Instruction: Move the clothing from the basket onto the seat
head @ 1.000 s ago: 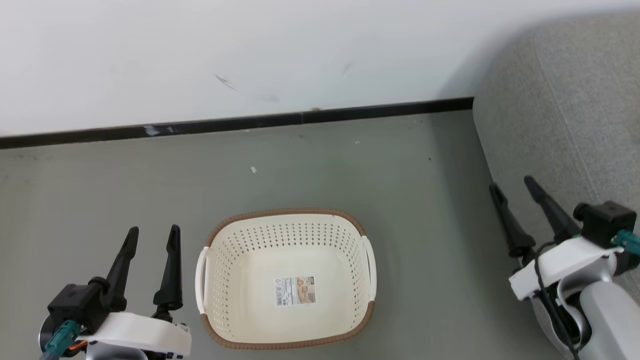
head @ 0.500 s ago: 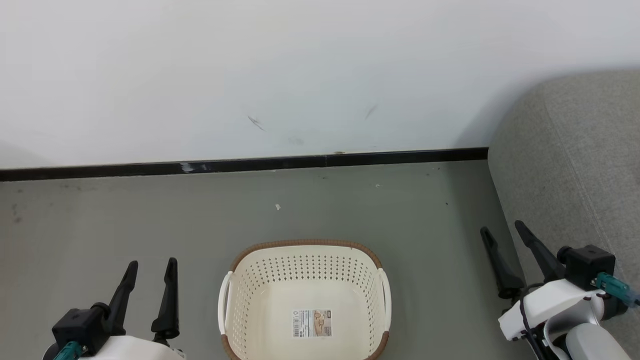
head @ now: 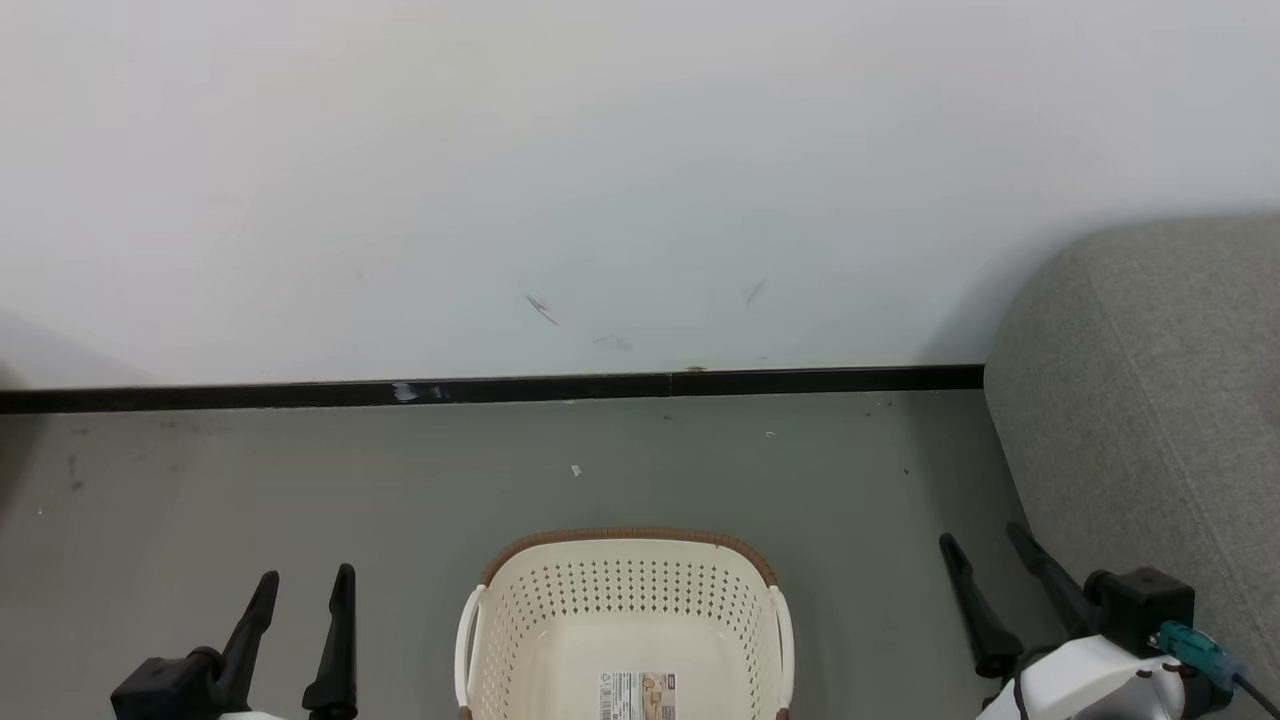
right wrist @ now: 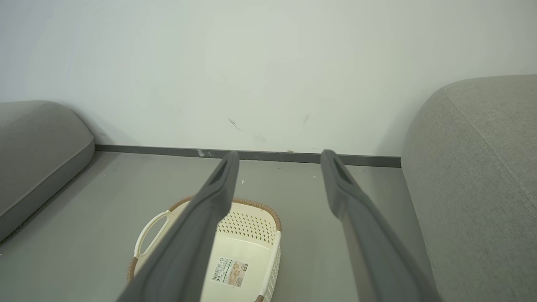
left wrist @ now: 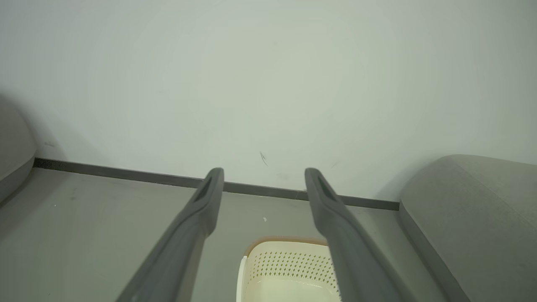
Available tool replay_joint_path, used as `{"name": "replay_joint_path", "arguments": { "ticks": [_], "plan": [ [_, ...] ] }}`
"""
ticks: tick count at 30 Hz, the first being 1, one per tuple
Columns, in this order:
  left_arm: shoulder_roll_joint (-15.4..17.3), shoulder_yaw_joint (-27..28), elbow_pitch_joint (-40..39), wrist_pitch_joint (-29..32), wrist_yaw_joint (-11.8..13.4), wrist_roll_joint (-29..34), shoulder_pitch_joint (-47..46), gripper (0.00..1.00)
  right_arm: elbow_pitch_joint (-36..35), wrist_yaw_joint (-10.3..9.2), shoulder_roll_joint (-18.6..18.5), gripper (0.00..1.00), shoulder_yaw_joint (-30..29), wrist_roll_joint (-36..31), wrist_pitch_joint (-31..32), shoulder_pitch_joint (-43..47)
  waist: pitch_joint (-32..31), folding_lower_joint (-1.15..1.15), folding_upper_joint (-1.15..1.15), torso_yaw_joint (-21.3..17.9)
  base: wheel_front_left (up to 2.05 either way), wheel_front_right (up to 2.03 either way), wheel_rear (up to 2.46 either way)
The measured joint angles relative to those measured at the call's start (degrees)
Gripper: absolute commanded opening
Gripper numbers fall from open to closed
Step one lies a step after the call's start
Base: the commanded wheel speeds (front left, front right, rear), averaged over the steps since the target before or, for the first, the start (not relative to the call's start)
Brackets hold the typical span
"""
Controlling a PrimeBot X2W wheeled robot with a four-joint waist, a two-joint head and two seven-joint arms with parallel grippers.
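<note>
Here the basket (head: 625, 590) sits at the bottom middle, between the left fingers (head: 338, 640) and the right fingers (head: 970, 600), both pairs spread apart.

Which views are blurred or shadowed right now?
Head view: sharp, even light, soft shadow on the white wall beside the grey fabric sofa. Left wrist view: hazy, its own dark fingers soft. Right wrist view: clearer, cream perforated basket crisp.

Bright, soft, even light fills the room. A weak shadow lies on the wall (head: 600, 150) beside the seat (head: 1150, 400). The wrist views show their jaws blurred.
</note>
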Motion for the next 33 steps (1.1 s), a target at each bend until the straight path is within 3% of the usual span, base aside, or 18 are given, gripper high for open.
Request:
{"name": "replay_joint_path", "arguments": {
  "ticks": [28, 29, 33],
  "plan": [
    [0.5, -0.1, 0.0, 0.0, -0.1, -0.1, 2.5, 1.00, -2.2, 0.00, 1.4, 1.00, 1.0, -2.5, 0.0, 3.4, -2.7, 0.00, 0.00, 0.8, 0.00, 0.00, 0.00],
    [0.6, -0.2, -0.1, 0.0, -0.4, -0.1, 2.6, 0.00, -2.4, 0.00, 1.5, 0.00, 1.0, -2.6, 0.0, 3.4, -2.7, 0.00, 0.00, 0.8, 0.00, 0.00, 0.00],
    [-1.0, -1.0, 2.0, 0.1, -0.5, -0.1, 3.3, 0.00, -0.3, -0.02, 2.1, 0.00, 1.3, -2.6, 0.1, 4.5, -2.7, 0.00, 0.00, 0.8, 0.00, 0.00, 0.00]
  ]
}}
